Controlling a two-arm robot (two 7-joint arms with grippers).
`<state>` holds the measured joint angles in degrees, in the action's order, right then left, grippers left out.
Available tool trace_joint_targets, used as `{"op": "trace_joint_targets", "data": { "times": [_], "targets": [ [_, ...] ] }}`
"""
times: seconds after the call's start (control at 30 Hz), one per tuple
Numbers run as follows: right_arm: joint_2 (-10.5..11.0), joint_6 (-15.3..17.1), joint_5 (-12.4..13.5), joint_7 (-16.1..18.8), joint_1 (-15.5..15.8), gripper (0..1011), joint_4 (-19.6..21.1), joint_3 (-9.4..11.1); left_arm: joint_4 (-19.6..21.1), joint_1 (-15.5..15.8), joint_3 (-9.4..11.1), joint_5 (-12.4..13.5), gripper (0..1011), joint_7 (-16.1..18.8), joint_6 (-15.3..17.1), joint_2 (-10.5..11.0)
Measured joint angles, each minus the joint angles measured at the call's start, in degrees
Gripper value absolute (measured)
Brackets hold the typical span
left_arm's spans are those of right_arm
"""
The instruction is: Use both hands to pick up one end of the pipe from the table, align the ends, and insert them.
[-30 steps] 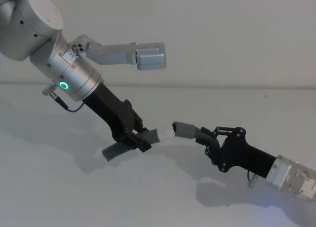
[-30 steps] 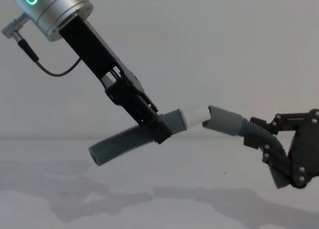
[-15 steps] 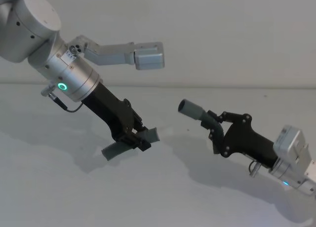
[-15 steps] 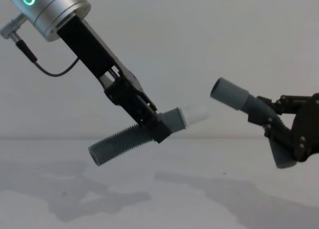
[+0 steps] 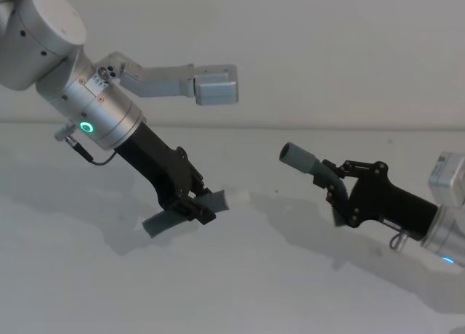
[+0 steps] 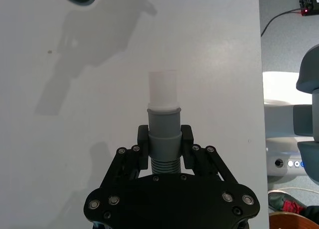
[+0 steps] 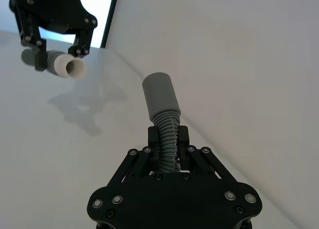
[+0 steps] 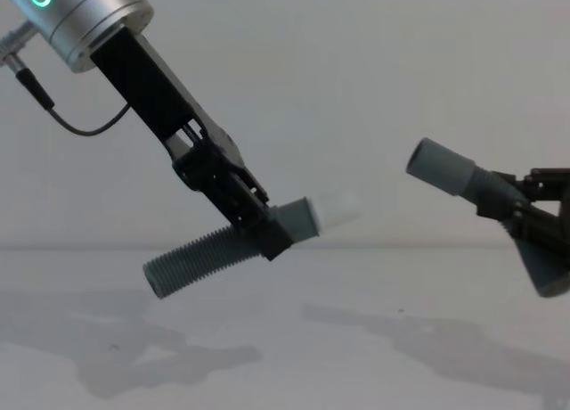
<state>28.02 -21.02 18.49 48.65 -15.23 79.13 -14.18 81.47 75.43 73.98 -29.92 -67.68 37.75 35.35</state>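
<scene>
Grippers are holding two hose pieces in the air above the white table (image 5: 240, 290), their ends well apart. The left gripper (image 5: 195, 208), reaching down from a silver wrist (image 5: 98, 112) with a green light ring (image 5: 86, 127), is clamping its fingers on the left hose (image 8: 200, 258) just behind the grey cuff (image 8: 297, 219). In the left wrist view that cuff (image 6: 164, 127) is standing straight out past the black fingers (image 6: 143, 139), with the white tip (image 6: 163, 87) beyond it. In the chest view the ribbed body is trailing down and to the robot's left behind the gripper (image 8: 254, 227), and the white tip (image 8: 337, 207) is pointing toward the robot's right.

The right gripper (image 5: 343, 189), coming in from the right edge of the head view, is closing its jaws on the ribbed part of the right hose (image 5: 320, 173). Its socket cuff (image 5: 298, 157) is projecting ahead of the fingers, up and toward the robot's left. In the right wrist view the socket cuff (image 7: 160, 95) is rising from between the fingers (image 7: 153, 137), and the left gripper (image 7: 52, 25) with its white tip (image 7: 69, 65) is showing farther off. In the chest view the socket (image 8: 441, 165) is sitting higher than the white tip, with open space between the two ends.
</scene>
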Motion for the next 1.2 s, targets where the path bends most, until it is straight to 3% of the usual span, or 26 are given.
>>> {"op": "trace_joint_targets", "data": {
  "times": [0.4,0.53,0.93,1.2],
  "targets": [
    [5.51,2.73,1.70,6.14,-1.81,190,0.20,-0.45,0.24,0.88,1.04,1.10,356,-0.38,0.05,0.21],
    [6.79,1.59,1.76,7.83,-2.23,190,-0.03,-0.61,0.24,1.18,1.36,1.61,356,-0.65,0.05,0.17],
    [9.77,-6.67,1.50,12.92,-2.81,190,-0.07,-1.43,-0.73,2.28,2.83,3.35,356,-1.99,-0.19,-0.98],
    [11.37,-8.97,1.53,15.09,-2.21,190,1.56,-2.09,-1.81,2.88,3.55,4.25,356,-2.57,-0.57,-2.30]
  ]
}}
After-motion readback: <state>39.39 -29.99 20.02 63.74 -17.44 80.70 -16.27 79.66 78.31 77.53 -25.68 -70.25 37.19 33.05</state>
